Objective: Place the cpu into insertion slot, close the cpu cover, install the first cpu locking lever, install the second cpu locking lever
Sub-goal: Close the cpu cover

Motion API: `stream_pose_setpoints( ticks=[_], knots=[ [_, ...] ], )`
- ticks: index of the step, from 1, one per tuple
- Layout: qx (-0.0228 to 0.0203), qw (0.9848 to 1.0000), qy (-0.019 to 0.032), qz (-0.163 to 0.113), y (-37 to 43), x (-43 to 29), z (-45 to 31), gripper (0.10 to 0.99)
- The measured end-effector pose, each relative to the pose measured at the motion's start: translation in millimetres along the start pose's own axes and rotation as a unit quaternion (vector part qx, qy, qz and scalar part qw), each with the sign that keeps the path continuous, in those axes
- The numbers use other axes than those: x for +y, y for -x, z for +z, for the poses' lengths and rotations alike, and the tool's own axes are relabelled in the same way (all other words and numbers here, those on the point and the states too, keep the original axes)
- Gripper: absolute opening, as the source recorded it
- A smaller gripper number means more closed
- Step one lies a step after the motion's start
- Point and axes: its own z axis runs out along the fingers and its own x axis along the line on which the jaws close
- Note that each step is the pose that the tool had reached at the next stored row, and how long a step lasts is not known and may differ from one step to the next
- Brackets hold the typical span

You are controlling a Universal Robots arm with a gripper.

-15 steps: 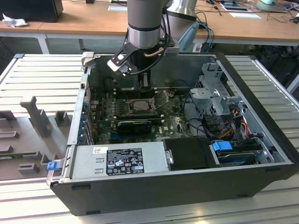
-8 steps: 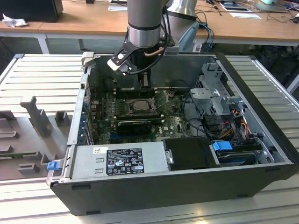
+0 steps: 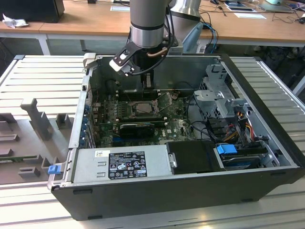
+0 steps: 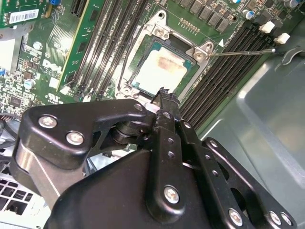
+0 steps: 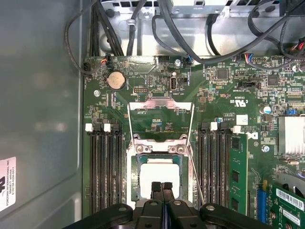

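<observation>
The cpu [image 5: 159,177] lies flat in the insertion slot [image 5: 134,164], its pale square top showing a faint stain; it also shows in the second wrist view [image 4: 164,71]. The cpu cover [image 5: 159,101], a thin silver frame, stands flipped open beyond the slot, with green board visible through its cut-out. One thin locking lever [image 4: 243,51] sticks out sideways from the socket corner. My gripper [image 5: 161,185] hangs just over the near edge of the cpu, its black fingers [image 4: 164,98] pressed together with nothing between them. In the exterior view the gripper [image 3: 148,88] is down inside the computer case above the slot [image 3: 143,108].
Long black memory slots [image 5: 107,167] flank the socket on both sides. Bundled cables [image 5: 190,43] cross beyond the board. The case's grey wall [image 5: 43,119] stands close to one side. A power supply [image 3: 124,164] and drive cage [image 3: 221,95] fill the rest of the case.
</observation>
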Motion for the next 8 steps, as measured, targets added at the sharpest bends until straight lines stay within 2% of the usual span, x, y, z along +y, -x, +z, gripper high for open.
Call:
stream_pose_setpoints(
  ticks=[8],
  knots=[
    [0.0000,1.0000,0.0000,0.000,-0.3,0.3,-7.0,0.106]
  ],
)
